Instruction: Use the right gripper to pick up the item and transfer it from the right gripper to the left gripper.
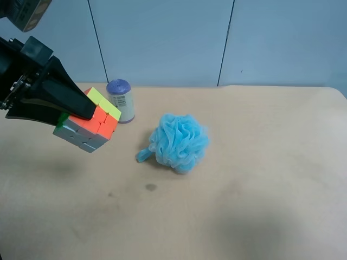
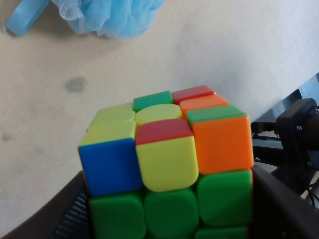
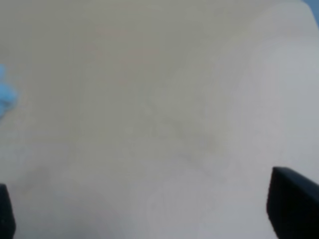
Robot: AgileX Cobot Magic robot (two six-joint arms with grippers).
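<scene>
The puzzle cube (image 1: 89, 125) hangs above the table at the exterior high view's left, with orange, yellow and grey-white faces showing. My left gripper (image 1: 76, 116), with long black wedge-shaped jaws, is shut on it. In the left wrist view the cube (image 2: 169, 169) fills the frame between the two dark fingers (image 2: 281, 209), showing green, yellow, blue, orange and red squares. My right gripper (image 3: 149, 214) is open and empty: only its two black fingertips (image 3: 294, 204) show, wide apart, over blurred bare table. The right arm is out of the exterior high view.
A fluffy blue mesh bath puff (image 1: 180, 142) lies mid-table; it also shows in the left wrist view (image 2: 107, 15) and at the edge of the right wrist view (image 3: 5, 94). A white canister with a purple lid (image 1: 120, 100) stands behind the cube. The beige table (image 1: 244, 189) has small dark stains (image 1: 150, 187).
</scene>
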